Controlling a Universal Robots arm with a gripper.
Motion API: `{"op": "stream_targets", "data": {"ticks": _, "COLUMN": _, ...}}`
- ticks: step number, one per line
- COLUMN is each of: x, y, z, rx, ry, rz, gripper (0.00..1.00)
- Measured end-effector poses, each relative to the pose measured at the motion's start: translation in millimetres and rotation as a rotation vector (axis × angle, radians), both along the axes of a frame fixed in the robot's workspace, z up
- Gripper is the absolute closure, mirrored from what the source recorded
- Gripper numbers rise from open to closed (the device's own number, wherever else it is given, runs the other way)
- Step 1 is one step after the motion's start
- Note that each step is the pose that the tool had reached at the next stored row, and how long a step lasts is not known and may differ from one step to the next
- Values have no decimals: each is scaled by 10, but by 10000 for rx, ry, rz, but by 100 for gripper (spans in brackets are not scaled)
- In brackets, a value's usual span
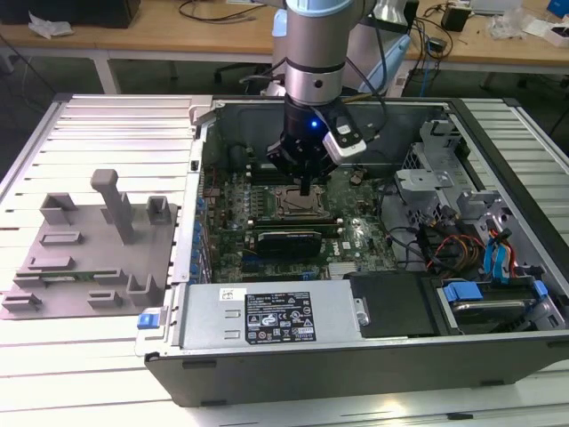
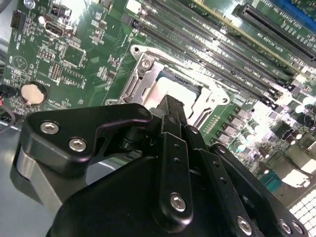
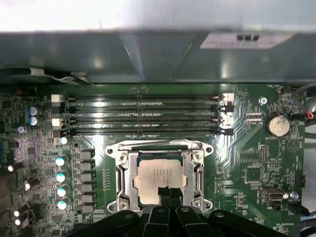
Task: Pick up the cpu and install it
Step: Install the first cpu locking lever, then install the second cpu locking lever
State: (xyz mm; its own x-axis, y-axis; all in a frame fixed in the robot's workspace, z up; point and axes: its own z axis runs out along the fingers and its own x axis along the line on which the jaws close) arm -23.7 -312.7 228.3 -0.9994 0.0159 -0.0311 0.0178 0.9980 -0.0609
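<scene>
First wrist view: chip (image 3: 159, 176) lies in the socket (image 3: 160, 175) on the green board (image 3: 247, 148). Tool (image 3: 169, 193) fingers closed together, tip at chip's edge, gripping nothing visible. Risk: sideways nudge unseats chip, bends pins.

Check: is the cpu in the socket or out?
In: the cpu lies flat within the socket frame, gripper at its edge.

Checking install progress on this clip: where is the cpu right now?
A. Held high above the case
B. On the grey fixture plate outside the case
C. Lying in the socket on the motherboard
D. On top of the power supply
C. In the first wrist view the cpu lies inside the metal socket frame on the motherboard, with the gripper right at its edge.
</scene>
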Motion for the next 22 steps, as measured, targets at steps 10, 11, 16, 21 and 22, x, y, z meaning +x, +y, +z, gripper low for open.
{"op": "stream_targets", "data": {"ticks": 10, "x": 0, "y": -17, "z": 91, "rx": 111, "ry": 0, "rz": 0, "gripper": 89}}
{"op": "stream_targets", "data": {"ticks": 11, "x": 0, "y": -17, "z": 92, "rx": 112, "ry": 1, "rz": 0, "gripper": 89}}
{"op": "stream_targets", "data": {"ticks": 16, "x": 0, "y": -17, "z": 92, "rx": 117, "ry": 1, "rz": 1, "gripper": 89}}
{"op": "stream_targets", "data": {"ticks": 21, "x": 0, "y": -17, "z": 92, "rx": 121, "ry": 1, "rz": 0, "gripper": 89}}
{"op": "stream_targets", "data": {"ticks": 22, "x": 0, "y": -17, "z": 92, "rx": 122, "ry": 1, "rz": 1, "gripper": 89}}
